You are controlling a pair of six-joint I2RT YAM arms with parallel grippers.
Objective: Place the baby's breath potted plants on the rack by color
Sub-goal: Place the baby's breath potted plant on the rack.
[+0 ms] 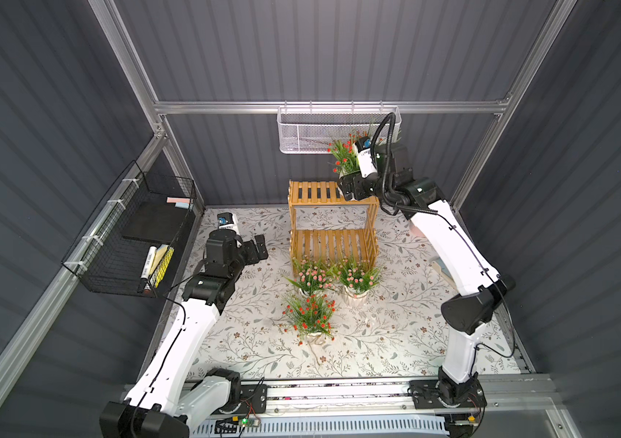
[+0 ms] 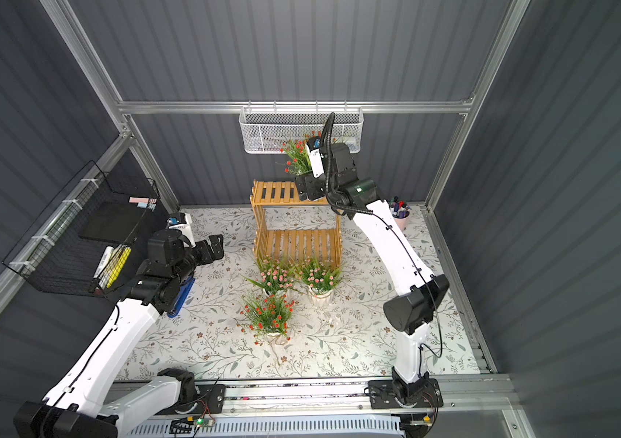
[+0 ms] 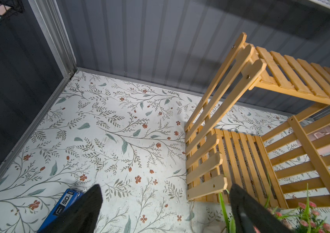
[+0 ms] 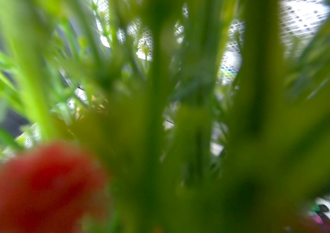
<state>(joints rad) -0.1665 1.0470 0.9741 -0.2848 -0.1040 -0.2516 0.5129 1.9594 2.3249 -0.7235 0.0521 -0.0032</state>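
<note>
Right fingers (image 1: 350, 187): closed on red-blossom baby's breath plant (image 1: 344, 157) — rack (image 1: 312, 195) top tier just beneath.
Left fingers (image 1: 259, 247): wide apart, empty — surface (image 1: 248, 341) below.

Holds left arm low, elbow folded, forearm level, left gripper (image 1: 261, 246) aimed toward centre, fingers (image 3: 87, 209) spread wide apart. Stretches right arm high and far back, wrist bent downward, right gripper (image 1: 347, 189) facing left; finger spacing not visible.
</note>
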